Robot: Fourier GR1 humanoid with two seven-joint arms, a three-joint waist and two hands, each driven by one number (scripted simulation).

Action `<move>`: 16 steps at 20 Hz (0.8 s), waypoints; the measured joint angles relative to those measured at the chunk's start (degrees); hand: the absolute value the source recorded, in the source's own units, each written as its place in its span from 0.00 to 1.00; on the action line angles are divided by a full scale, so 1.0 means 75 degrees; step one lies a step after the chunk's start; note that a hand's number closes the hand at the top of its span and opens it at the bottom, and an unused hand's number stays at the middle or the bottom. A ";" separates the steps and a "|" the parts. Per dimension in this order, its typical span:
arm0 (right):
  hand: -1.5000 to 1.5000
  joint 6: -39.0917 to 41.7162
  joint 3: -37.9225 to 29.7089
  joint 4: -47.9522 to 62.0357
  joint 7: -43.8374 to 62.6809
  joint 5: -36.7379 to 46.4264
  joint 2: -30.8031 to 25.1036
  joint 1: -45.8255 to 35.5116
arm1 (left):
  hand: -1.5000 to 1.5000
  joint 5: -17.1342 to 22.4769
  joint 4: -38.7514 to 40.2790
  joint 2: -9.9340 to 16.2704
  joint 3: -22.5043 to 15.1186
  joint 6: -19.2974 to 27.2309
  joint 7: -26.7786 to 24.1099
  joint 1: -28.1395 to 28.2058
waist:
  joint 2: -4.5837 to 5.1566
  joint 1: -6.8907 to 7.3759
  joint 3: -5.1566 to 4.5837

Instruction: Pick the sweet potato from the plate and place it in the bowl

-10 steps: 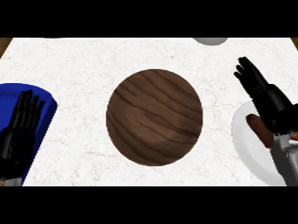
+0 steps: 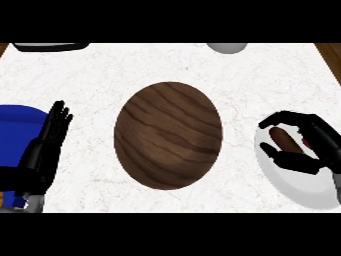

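Now my right hand (image 2: 313, 145), fingers curled around the sweet potato (image 2: 284, 140) on the white plate (image 2: 306, 187), my left hand (image 2: 40, 155) open far from that plate.

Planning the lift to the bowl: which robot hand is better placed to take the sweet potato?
Right. The right robot hand already curls round the sweet potato on the white plate; the left robot hand rests open, far across the counter.

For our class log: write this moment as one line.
right hand: curled round sweet potato on plate | left hand: open, resting | bowl: waiting
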 measured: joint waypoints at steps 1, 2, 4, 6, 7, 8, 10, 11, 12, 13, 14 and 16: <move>0.00 -0.0368 -0.0030 -0.0052 -0.0499 0.0141 0.0081 0.0307 | 0.50 -0.0020 0.0028 -0.0029 -0.0036 0.0025 0.0076 -0.0051 | 0.0000 -0.0037 0.0010; 0.00 -0.0661 -0.0109 -0.0038 -0.1083 0.0181 0.0129 0.0599 | 0.50 -0.0029 0.0041 -0.0014 -0.0047 0.0015 0.0149 -0.0097 | 0.0005 -0.0047 0.0020; 0.00 -0.1116 -0.0162 -0.0052 -0.2190 0.0249 0.0238 0.1155 | 0.50 -0.0141 0.0185 -0.0129 -0.0172 0.0073 0.0274 -0.0293 | 0.0016 -0.0031 0.0024; 0.00 -0.1617 -0.0207 -0.0044 -0.3252 0.0394 0.0333 0.1727 | 0.50 -0.0234 0.0298 -0.0209 -0.0234 0.0143 0.0442 -0.0510 | 0.0019 -0.0001 0.0023; 0.00 -0.1824 -0.0249 -0.0123 -0.3655 0.0459 0.0346 0.1954 | 0.50 -0.0276 0.0291 -0.0245 -0.0268 0.0183 0.0581 -0.0630 | 0.0018 0.0032 0.0021; 0.00 -0.2010 -0.0312 -0.0143 -0.3980 0.0538 0.0360 0.2116 | 0.50 -0.0340 0.0359 -0.0308 -0.0299 0.0209 0.0667 -0.0769 | 0.0020 0.0077 0.0017; 0.00 -0.2372 -0.0371 -0.0634 -0.4088 0.0821 0.0346 0.2538 | 0.50 -0.0427 0.0349 -0.0391 -0.0373 0.0194 0.0812 -0.0907 | 0.0016 0.0139 0.0010; 0.00 -0.2502 -0.0407 -0.0981 -0.3916 0.0983 0.0310 0.2719 | 0.50 -0.0499 0.0449 -0.0490 -0.0404 0.0245 0.0858 -0.1032 | 0.0015 0.0147 0.0005; 0.00 -0.2649 -0.0454 -0.1235 -0.3726 0.1192 0.0281 0.2905 | 0.50 -0.0518 0.0469 -0.0520 -0.0386 0.0238 0.0873 -0.1058 | 0.0013 0.0171 -0.0001; 0.00 -0.2775 -0.0505 -0.1418 -0.3492 0.1423 0.0267 0.3001 | 0.50 -0.0579 0.0429 -0.0572 -0.0423 0.0268 0.0885 -0.1049 | 0.0012 0.0202 -0.0003; 0.00 -0.2825 -0.0529 -0.1760 -0.3111 0.1657 0.0224 0.3107 | 0.50 -0.0564 0.0451 -0.0556 -0.0386 0.0214 0.0935 -0.1099 | 0.0012 0.0211 -0.0006; 0.00 -0.2841 -0.0533 -0.2382 -0.2399 0.2122 0.0188 0.3352 | 0.50 -0.0588 0.0614 -0.0601 -0.0345 0.0106 0.0905 -0.1201 | 0.0015 0.0232 -0.0012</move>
